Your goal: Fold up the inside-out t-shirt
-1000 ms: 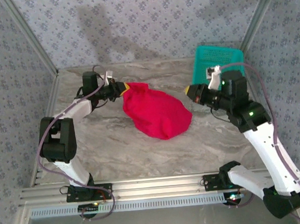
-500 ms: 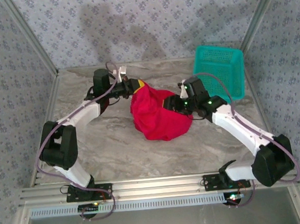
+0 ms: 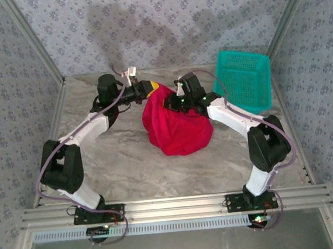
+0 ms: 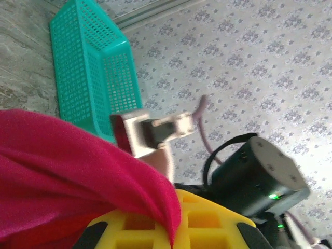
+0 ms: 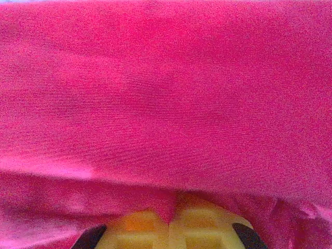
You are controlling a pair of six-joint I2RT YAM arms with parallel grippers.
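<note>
While both tools bite into it, the shirt [image 3: 177, 132] sits as a rounded, rumpled mound of soft bright red cloth near the middle of the counter [image 3: 117, 163], a little toward the far side. Its surface is matte and finely knit, with loose folds running down from the far edge, where the cloth is drawn up into a peak.

The left tool [image 3: 151, 89] reaches in from the far left and is clamped on the shirt's far-left edge. In the left wrist view, its blocky yellow pads [image 4: 207, 225] are pressed together with a curved lip of red fabric pinched between them.

The right tool [image 3: 170, 104] comes in from the right, just beside the left one, and is closed on the top of the mound. In the right wrist view, its yellow ribbed pads [image 5: 202, 228] meet on a thin fold of the cloth, and a smooth, taut sheet of red stretches across above them.

The counter is grey, marble-veined and flat. At its far-right corner, apart from the shirt, stands a basket [image 3: 244, 84] of teal plastic mesh, rectangular, with slanted, gridded walls. Behind it all rises a wall [image 3: 164, 21] papered in pale blue-grey with a small repeating floral print.
</note>
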